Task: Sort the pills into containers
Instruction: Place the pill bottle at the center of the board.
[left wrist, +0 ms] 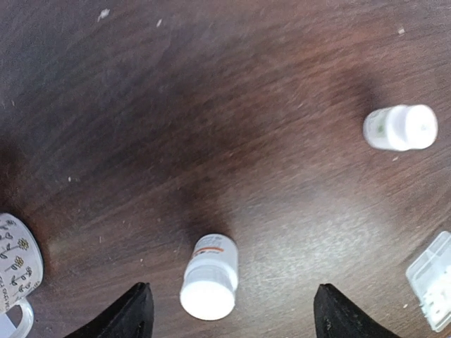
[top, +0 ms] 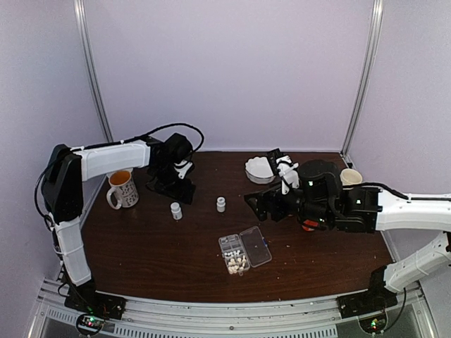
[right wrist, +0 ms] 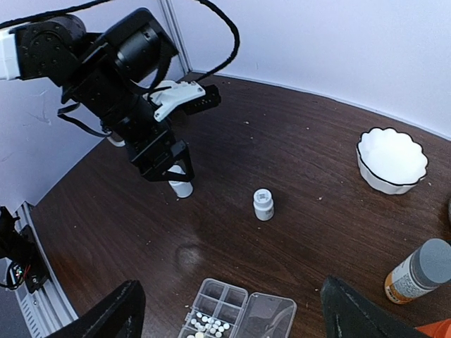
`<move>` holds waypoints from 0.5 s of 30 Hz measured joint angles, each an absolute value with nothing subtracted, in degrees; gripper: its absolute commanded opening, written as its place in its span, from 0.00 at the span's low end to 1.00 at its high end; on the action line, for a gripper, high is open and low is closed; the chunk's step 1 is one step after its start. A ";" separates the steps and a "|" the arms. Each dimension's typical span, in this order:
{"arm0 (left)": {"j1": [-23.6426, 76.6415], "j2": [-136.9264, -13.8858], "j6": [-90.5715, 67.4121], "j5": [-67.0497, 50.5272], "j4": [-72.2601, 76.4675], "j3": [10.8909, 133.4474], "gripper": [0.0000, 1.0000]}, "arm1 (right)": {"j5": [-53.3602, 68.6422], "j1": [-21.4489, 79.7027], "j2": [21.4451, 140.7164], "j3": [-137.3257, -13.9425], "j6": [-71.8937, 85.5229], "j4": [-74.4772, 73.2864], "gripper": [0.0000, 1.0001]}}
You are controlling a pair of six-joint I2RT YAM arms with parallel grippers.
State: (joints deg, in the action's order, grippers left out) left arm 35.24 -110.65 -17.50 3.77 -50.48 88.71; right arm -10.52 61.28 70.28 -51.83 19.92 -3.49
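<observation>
Left gripper [left wrist: 232, 313]: fingers stood spread wide on either side of a small white bottle [left wrist: 209, 276], clear of it.
Right gripper [right wrist: 229, 310]: spread wide, holding nothing.
Pills [top: 237, 264]: lay clustered in the containers [top: 232, 248], lid open, near the table's [top: 141, 246] front middle.

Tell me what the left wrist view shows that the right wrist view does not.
Only left wrist: the flower-patterned mug at its lower left edge; I cannot make it out in the other view.
Only right wrist: the white scalloped bowl, the orange bottle with a grey cap, and the pills in the organiser box.
Both: the near white bottle, the far white bottle, the dark table, and the organiser box, of which the left wrist view catches only a corner.
</observation>
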 measured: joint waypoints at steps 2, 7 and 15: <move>36.23 -110.65 -17.39 3.77 -50.09 90.21 0.80 | -12.29 61.01 70.32 -52.56 21.06 -6.04 0.92; 39.44 -110.83 -17.23 3.11 -47.22 93.30 0.81 | -15.40 60.82 70.26 -55.57 20.80 -10.28 1.00; 42.04 -117.56 -18.39 2.22 -44.88 101.69 0.80 | -15.05 57.69 65.54 -52.53 20.99 -9.72 1.00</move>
